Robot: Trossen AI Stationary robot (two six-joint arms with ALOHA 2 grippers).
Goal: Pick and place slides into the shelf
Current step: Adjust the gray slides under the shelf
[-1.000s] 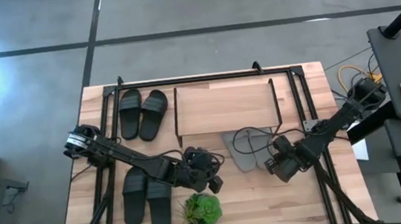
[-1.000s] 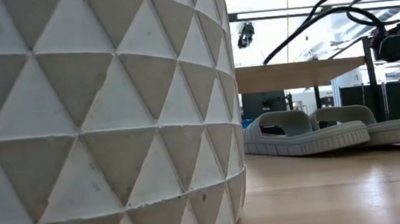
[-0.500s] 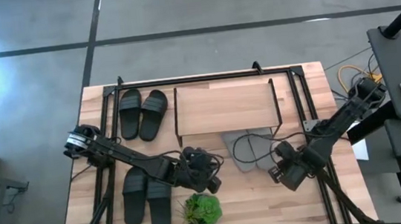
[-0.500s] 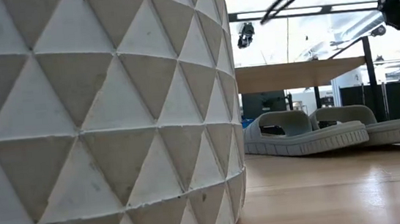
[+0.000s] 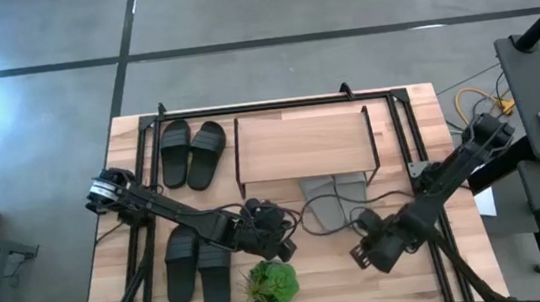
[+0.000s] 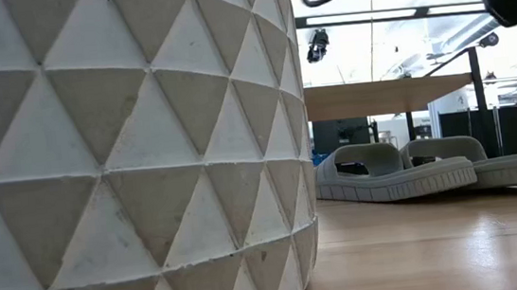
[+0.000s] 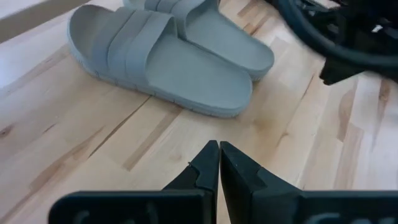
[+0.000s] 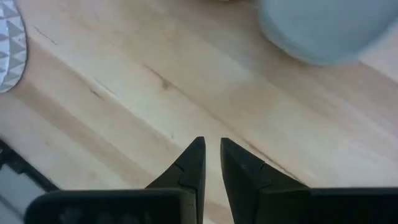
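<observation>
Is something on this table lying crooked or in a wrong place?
The pale grey slides lie half under the shelf, heels sticking out in front. Both black pairs lie on the table outside it. Nothing looks damaged.

Matt rubbery slides [image 7: 168, 62], wooden table [image 7: 74, 143]

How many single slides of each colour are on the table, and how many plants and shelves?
Black slides: 4, one pair beside the shelf, one pair near the plant
Pale grey slides: 2, partly under the shelf
Green plant: 1
Shelf: 1
Total: 8
</observation>
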